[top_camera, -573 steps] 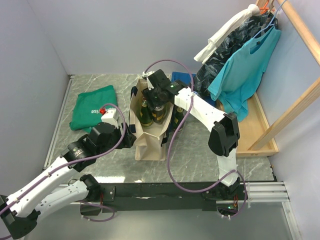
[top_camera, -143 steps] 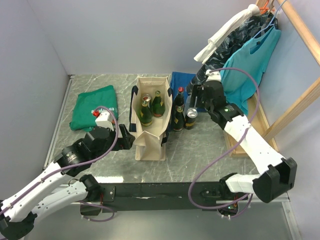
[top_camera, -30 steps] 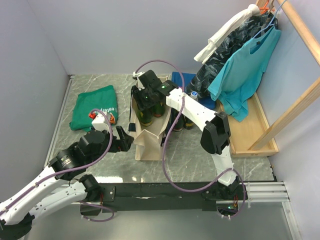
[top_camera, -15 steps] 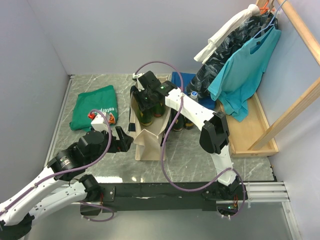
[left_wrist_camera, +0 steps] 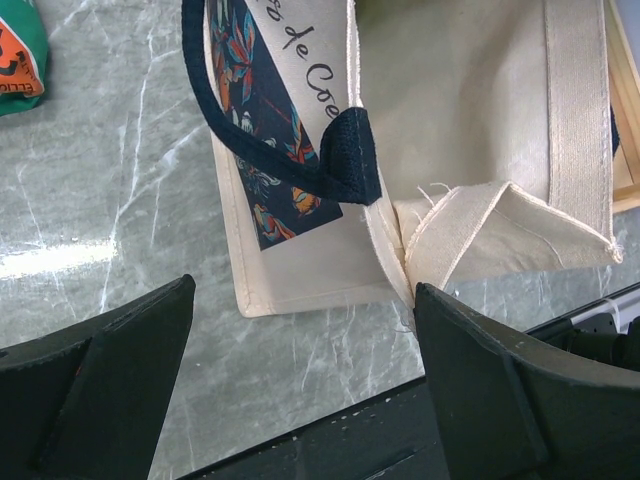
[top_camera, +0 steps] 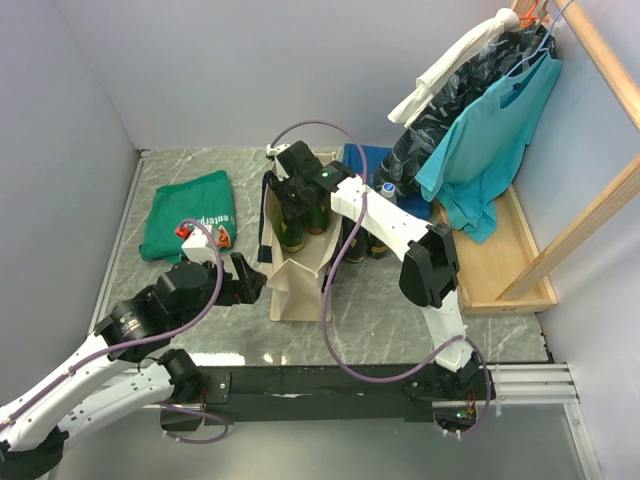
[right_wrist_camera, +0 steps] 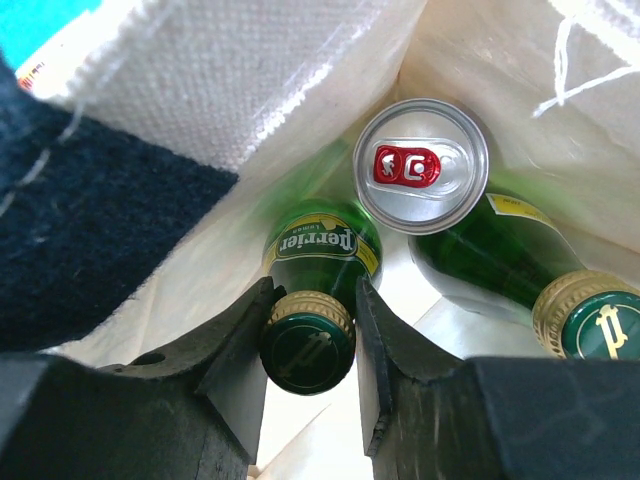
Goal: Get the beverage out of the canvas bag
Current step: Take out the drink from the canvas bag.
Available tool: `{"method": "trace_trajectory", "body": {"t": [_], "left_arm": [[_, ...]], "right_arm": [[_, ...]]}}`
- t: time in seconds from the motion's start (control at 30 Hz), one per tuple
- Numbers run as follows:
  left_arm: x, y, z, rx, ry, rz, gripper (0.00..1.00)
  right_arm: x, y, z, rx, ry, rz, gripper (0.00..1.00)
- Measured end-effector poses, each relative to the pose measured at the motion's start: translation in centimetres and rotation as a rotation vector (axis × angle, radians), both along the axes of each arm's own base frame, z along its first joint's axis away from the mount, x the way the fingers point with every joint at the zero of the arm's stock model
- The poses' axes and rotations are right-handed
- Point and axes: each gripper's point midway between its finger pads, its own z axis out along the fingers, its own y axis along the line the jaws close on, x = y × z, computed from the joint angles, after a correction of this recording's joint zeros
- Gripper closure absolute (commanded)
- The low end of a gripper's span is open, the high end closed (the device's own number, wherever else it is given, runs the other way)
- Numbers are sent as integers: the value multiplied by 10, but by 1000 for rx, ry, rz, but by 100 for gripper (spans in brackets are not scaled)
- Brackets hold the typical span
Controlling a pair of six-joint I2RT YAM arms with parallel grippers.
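The cream canvas bag [top_camera: 300, 287] with navy handles stands upright mid-table. My right gripper [top_camera: 293, 205] reaches down into its open top. In the right wrist view the right gripper [right_wrist_camera: 308, 340] is shut on the gold-collared neck of a green Perrier bottle [right_wrist_camera: 320, 250], the beverage. Beside it in the bag are a silver can [right_wrist_camera: 421, 165] with a red tab and another green bottle [right_wrist_camera: 520, 270]. My left gripper [top_camera: 245, 280] stands open just left of the bag. In the left wrist view, the left gripper [left_wrist_camera: 300, 400] hangs over the bag's lower corner [left_wrist_camera: 330, 270] and holds nothing.
A folded green T-shirt [top_camera: 188, 215] lies at the left. A blue cloth [top_camera: 365, 158] lies right of the bag's back end. Dark bottles [top_camera: 352, 245] stand right of the bag, partly behind my right arm. Hanging clothes [top_camera: 480, 130] and a wooden rack base [top_camera: 510, 262] fill the right side.
The right jaws have closed onto the Perrier bottle's neck inside the bag. Both arms have hardly moved, and the left gripper stays open.
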Motion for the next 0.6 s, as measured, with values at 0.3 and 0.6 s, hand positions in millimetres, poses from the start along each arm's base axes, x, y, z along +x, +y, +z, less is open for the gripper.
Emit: {"method": "trace_trajectory", "body": {"t": [0.3, 0.6], "left_arm": [[0, 0, 0, 0, 0, 0, 4], [0, 0, 0, 1, -1, 1, 4]], "right_arm": [[0, 0, 1, 6, -10, 2, 100], [-14, -4, 4, 22, -32, 22, 100]]}}
